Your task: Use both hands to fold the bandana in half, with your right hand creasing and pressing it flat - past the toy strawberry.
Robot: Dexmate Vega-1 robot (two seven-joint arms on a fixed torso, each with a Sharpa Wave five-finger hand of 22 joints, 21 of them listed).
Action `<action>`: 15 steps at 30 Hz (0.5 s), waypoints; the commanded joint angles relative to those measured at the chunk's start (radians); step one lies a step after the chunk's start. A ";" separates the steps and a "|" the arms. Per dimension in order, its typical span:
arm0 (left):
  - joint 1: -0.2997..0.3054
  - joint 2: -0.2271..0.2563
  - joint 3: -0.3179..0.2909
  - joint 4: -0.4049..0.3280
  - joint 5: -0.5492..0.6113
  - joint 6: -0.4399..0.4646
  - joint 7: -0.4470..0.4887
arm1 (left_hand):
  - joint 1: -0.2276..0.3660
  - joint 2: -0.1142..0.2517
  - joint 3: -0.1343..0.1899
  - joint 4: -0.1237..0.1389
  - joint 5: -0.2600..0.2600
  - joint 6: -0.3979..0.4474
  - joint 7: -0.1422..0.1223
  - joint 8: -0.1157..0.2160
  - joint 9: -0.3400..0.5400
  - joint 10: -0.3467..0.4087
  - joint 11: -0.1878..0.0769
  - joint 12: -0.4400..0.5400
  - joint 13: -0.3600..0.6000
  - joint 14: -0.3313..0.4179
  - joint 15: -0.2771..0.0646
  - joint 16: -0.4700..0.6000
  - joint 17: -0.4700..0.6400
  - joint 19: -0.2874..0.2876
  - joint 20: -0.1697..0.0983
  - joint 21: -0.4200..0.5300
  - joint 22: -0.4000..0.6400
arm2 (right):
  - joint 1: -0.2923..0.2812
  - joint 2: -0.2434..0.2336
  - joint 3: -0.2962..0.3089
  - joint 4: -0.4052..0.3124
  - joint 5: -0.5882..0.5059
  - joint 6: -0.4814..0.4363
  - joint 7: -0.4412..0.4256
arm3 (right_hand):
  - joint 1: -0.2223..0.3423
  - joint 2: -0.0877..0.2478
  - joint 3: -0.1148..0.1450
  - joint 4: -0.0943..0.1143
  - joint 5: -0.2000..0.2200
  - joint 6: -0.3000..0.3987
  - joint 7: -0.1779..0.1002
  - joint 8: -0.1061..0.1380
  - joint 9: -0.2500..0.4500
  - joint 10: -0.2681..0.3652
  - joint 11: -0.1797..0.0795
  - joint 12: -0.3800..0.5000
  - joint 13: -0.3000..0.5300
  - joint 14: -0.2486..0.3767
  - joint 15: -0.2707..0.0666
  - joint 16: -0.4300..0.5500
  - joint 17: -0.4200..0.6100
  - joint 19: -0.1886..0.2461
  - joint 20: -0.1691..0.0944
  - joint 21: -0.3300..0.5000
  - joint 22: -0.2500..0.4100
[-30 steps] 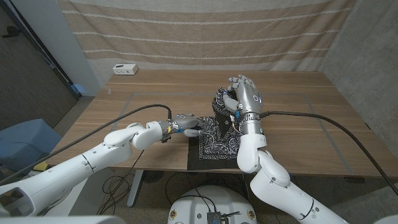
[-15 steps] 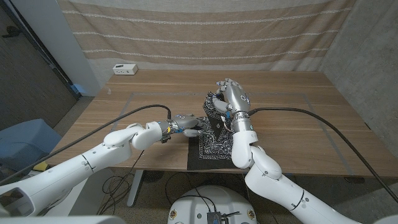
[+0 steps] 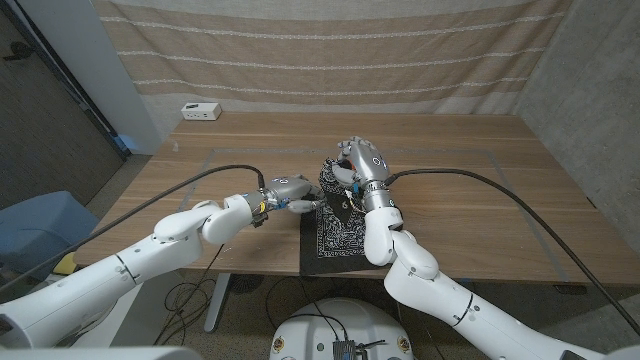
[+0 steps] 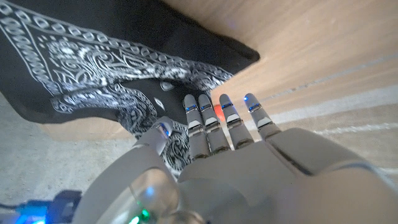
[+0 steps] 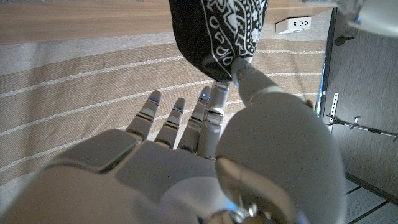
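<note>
I have the right hand (image 3: 362,165) raised above the middle of the counter (image 3: 470,210), pinching a corner of the black paisley bandana (image 3: 338,225) between thumb and a finger while the other fingers stay spread; in the right wrist view that corner (image 5: 217,28) hangs from the pinch with the striped curtain (image 5: 81,93) behind it. The rest of the cloth drapes down from the raised corner and lies on the counter near its front edge, between my two arms. My left hand (image 3: 287,190) sits just beside the cloth's left edge, low over the wood. In the left wrist view its fingers (image 4: 211,121) reach out straight and slightly apart onto the patterned fabric, holding nothing that I can see. A small red spot (image 4: 218,112) shows between those fingers; I cannot tell what it is. A white box (image 3: 201,112) rests at the counter's far left corner.
</note>
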 commanded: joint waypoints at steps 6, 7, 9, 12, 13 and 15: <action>0.234 0.005 -0.266 -0.056 -0.167 -0.195 0.478 | 0.001 0.004 -0.034 -0.041 0.009 0.162 0.064 0.039 0.004 0.214 0.032 0.061 0.014 0.228 -0.006 0.073 0.022 0.142 -0.031 0.039 0.014 | 0.043 0.006 -0.050 0.043 -0.005 -0.016 0.043 | 0.006 0.020 -0.002 0.002 -0.015 -0.017 -0.014 -0.022 -0.010 0.000 -0.002 0.005 0.005 -0.004 -0.078 0.007 0.003 0.005 -0.007 0.008 0.001; 0.239 -0.013 -0.274 -0.031 -0.175 -0.256 0.529 | 0.001 0.010 -0.044 -0.045 0.009 0.214 0.092 0.052 0.006 0.264 0.043 0.081 0.024 0.279 -0.011 0.095 0.028 0.167 -0.040 0.050 0.017 | 0.045 0.005 -0.052 0.045 -0.004 -0.014 0.045 | 0.006 0.020 -0.003 0.002 -0.016 -0.017 -0.012 -0.022 -0.011 -0.001 0.000 0.005 0.005 -0.003 -0.078 0.008 0.003 0.005 -0.006 0.008 0.001; 0.254 -0.042 -0.295 -0.010 -0.156 -0.318 0.602 | 0.003 0.025 -0.062 -0.046 0.010 0.257 0.118 0.063 0.012 0.341 0.059 0.116 0.045 0.349 -0.005 0.137 0.051 0.218 -0.051 0.074 0.023 | 0.045 0.006 -0.053 0.048 0.004 -0.008 0.048 | 0.006 0.021 -0.004 0.000 -0.019 -0.019 -0.010 -0.025 -0.014 0.004 0.002 0.006 0.005 -0.003 -0.077 0.009 0.002 0.006 -0.005 0.009 0.001; 0.272 -0.093 -0.317 0.007 -0.074 -0.356 0.715 | 0.017 0.049 -0.074 -0.047 0.012 0.284 0.131 0.067 0.019 0.374 0.053 0.147 0.072 0.399 -0.010 0.182 0.090 0.256 -0.045 0.099 0.029 | 0.049 -0.003 -0.057 0.045 0.023 0.015 0.067 | 0.009 0.017 -0.006 -0.005 -0.022 -0.018 -0.010 -0.027 -0.017 0.005 -0.001 0.007 0.005 0.000 -0.080 0.010 0.000 0.007 -0.004 0.010 0.001; 0.270 -0.115 -0.317 0.022 -0.050 -0.377 0.757 | 0.021 0.051 -0.074 -0.049 0.013 0.276 0.128 0.063 0.020 0.370 0.051 0.149 0.077 0.391 -0.012 0.183 0.096 0.256 -0.044 0.101 0.030 | 0.050 -0.005 -0.059 0.046 0.029 0.024 0.072 | 0.012 0.014 -0.006 -0.010 -0.024 -0.017 -0.010 -0.028 -0.019 0.005 -0.006 0.007 0.005 0.000 -0.081 0.010 -0.002 0.007 -0.004 0.010 0.001; 0.262 -0.151 -0.314 0.055 0.002 -0.416 0.837 | 0.026 0.064 -0.072 -0.036 0.016 0.256 0.117 0.054 0.027 0.338 0.044 0.148 0.091 0.369 -0.018 0.184 0.114 0.247 -0.043 0.104 0.033 | 0.052 -0.009 -0.061 0.048 0.041 0.041 0.081 | 0.014 0.013 -0.007 -0.013 -0.026 -0.015 -0.013 -0.029 -0.022 0.006 -0.010 0.007 0.005 0.002 -0.085 0.011 -0.003 0.008 -0.004 0.010 0.001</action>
